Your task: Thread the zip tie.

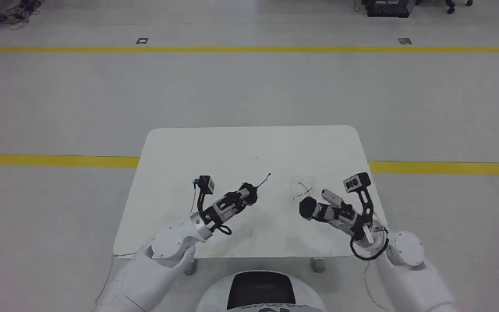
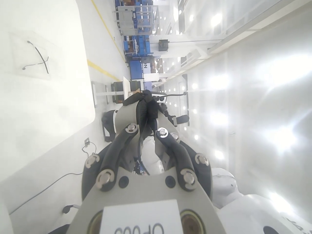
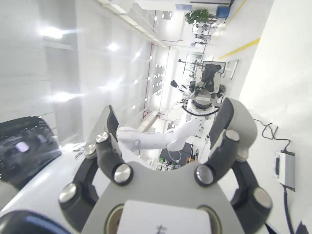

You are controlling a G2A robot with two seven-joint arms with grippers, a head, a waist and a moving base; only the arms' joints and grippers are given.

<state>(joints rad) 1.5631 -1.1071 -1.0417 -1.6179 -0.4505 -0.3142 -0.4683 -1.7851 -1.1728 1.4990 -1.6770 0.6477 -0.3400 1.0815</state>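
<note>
My left gripper [image 1: 249, 193] is held above the white table [image 1: 234, 148], left of centre, and is shut on a thin black zip tie [image 1: 263, 181]. In the left wrist view the fingertips [image 2: 146, 102] pinch the tie, and its free end [image 2: 174, 95] sticks out sideways past them. My right gripper [image 1: 307, 208] is off to the right, facing the left one, and is open with nothing between its pads [image 3: 111, 120]. Two more black zip ties [image 2: 39, 57] lie crossed on a clear sheet [image 1: 302, 189] between the two grippers.
The table's front edge runs close under both arms. A yellow line [image 1: 70, 161] crosses the floor behind the table. On the floor beside the table lie a grey power brick [image 3: 284, 169] and its cable [image 3: 270, 130].
</note>
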